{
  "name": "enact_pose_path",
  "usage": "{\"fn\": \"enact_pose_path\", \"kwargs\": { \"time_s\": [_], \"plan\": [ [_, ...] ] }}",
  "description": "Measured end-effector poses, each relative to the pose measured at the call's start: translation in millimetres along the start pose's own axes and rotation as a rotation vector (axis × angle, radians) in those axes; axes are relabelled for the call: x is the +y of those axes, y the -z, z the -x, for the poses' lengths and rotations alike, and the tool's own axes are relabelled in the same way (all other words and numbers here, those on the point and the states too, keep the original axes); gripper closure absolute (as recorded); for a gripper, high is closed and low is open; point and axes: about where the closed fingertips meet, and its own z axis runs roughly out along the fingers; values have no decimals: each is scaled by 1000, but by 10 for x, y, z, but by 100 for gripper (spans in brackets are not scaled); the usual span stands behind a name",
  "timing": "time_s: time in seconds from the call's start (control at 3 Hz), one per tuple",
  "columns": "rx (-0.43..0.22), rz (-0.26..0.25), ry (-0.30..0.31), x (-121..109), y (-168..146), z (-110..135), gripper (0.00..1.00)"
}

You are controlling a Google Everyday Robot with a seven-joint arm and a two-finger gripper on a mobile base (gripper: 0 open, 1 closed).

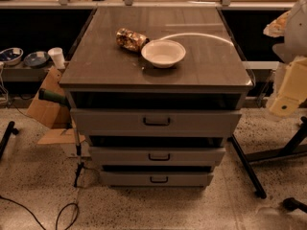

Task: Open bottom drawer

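Note:
A grey cabinet stands in the middle of the camera view with three drawer fronts stacked. The bottom drawer is the slimmest front, just above the floor, with a small black bar handle at its centre. It sits about flush with the fronts above it. The middle drawer and the top drawer are above. My gripper shows at the right edge as a cream-coloured part, well right of the cabinet and level with its top, far from the bottom handle.
A white bowl and a crumpled snack bag lie on the cabinet top. A black stand leg crosses the floor at the right. Cardboard and cables lie on the left floor.

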Motion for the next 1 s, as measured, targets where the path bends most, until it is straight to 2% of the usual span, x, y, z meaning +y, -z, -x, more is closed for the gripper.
{"fn": "enact_pose_path", "kwargs": {
  "time_s": [0.33,0.67,1.0],
  "plan": [
    [0,0,0,0,0,0,0],
    [-19,32,37,60,-70,76,0],
    [-75,91,57,189,-408,220,0]
  ]
}}
